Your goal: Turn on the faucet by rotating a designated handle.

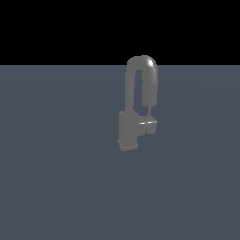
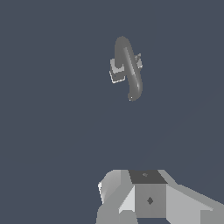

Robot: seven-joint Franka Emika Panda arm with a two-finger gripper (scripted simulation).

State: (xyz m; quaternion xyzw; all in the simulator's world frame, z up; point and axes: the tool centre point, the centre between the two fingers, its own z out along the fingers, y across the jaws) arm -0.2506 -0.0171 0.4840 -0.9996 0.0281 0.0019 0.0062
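Observation:
The grey faucet (image 1: 136, 108) stands alone on the flat floor, with a boxy base and a tall inverted-U spout. Its handle (image 1: 150, 124) is a small block with a lighter top face. It juts from the base toward the exterior view's right, just under the spout's end. The wrist view looks down on the faucet (image 2: 127, 68) from well away, with pale blocky parts showing on either side of the spout. Only part of my gripper (image 2: 146, 199) shows in the wrist view, far from the faucet and touching nothing. Its fingers are not clear enough to judge. The arm is absent from the exterior view.
A plain dark blue-grey floor (image 1: 56, 187) surrounds the faucet. A black background lies above the floor's far edge in the exterior view. No other objects show.

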